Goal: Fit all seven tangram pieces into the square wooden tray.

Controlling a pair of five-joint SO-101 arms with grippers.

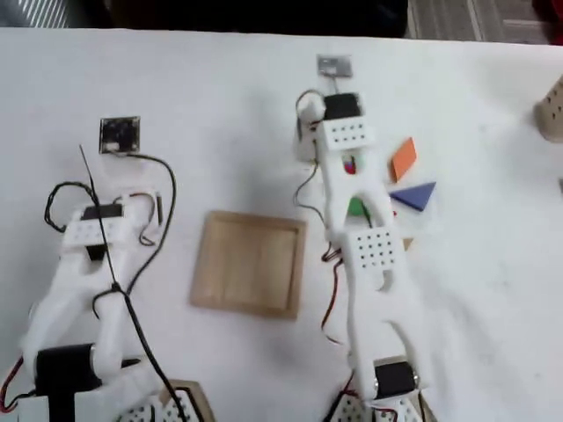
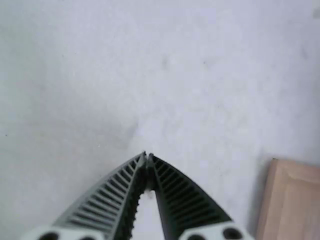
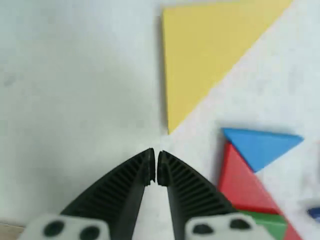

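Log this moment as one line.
tray: no pieces inside | left gripper: shut, empty, over bare table beside tray | right gripper: shut, empty, near yellow triangle

No readable text, labels or numbers anywhere.

We read the tray [image 1: 249, 264] as pale bare wood, matt, grain showing. Table [image 1: 220, 105]: white, matt. Orange piece [image 1: 404, 158], 2 o'clock from tray: smooth. Left gripper [image 2: 148, 157] and right gripper [image 3: 155, 155]: black ribbed plastic.
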